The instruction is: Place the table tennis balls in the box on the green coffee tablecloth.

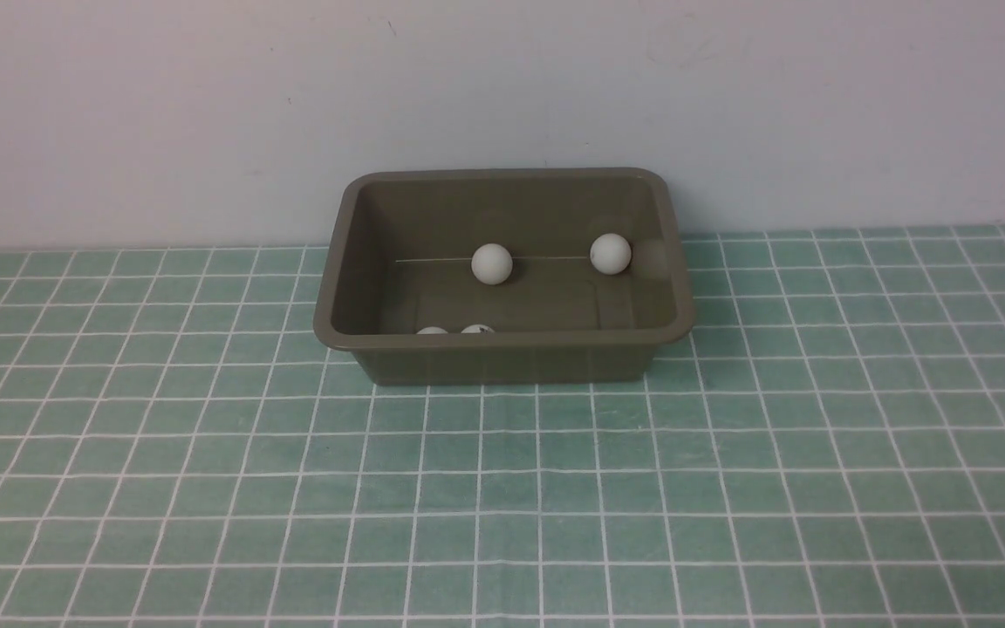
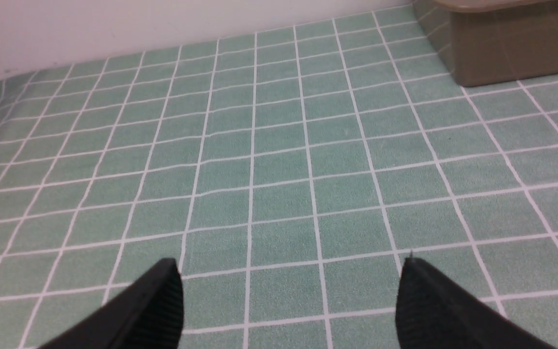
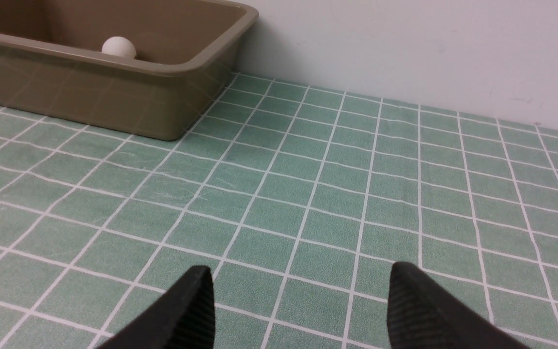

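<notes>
Against the wall, the box point(image 1: 502, 353) lies long-axis sideways; left end effector point(image 2: 288, 300) and right end effector point(image 3: 298, 300) gape empty.

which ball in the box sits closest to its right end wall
The ball at the far right; the other three balls lie nearer the middle or left.

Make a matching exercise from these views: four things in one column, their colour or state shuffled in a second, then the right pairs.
1. box
2. table tennis balls
3. green coffee tablecloth
4. left end effector

A. open, holding nothing, above bare cloth
B. white, lying inside the tub
C. olive-brown, against the wall
D. teal with a white grid

Pairs: 1-C, 2-B, 3-D, 4-A
</notes>
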Action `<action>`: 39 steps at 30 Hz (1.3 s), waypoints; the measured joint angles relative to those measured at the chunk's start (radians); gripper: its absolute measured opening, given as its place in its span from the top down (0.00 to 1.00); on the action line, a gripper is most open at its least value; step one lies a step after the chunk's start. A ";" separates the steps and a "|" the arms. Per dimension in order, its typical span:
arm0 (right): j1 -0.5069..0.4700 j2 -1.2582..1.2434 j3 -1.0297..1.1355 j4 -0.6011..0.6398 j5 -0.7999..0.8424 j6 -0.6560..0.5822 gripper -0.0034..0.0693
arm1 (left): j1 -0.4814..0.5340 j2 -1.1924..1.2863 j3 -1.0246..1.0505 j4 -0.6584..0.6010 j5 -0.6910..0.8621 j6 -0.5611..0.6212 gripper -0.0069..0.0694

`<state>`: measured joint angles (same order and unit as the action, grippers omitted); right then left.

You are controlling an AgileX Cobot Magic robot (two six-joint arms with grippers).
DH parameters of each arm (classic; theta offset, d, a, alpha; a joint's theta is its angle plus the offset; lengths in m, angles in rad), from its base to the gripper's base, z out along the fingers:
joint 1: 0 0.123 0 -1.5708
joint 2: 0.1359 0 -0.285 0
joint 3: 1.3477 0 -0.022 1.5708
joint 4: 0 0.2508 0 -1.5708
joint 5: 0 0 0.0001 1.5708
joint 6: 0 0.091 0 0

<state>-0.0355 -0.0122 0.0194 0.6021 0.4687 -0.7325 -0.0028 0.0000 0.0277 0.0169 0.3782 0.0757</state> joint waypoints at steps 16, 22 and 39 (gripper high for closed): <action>0.000 0.000 -0.001 0.000 0.000 0.000 0.35 | 0.000 -0.011 -0.001 -0.001 0.006 -0.024 0.21; 0.000 0.000 -0.001 0.000 0.000 0.000 0.35 | 0.000 -0.011 -0.001 -0.001 0.006 -0.024 0.21; 0.000 0.000 -0.001 0.000 0.000 0.000 0.35 | 0.000 -0.011 -0.001 -0.001 0.006 -0.024 0.21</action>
<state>-0.0355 -0.0122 0.0186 0.6021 0.4687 -0.7325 -0.0028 -0.0112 0.0268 0.0159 0.3839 0.0512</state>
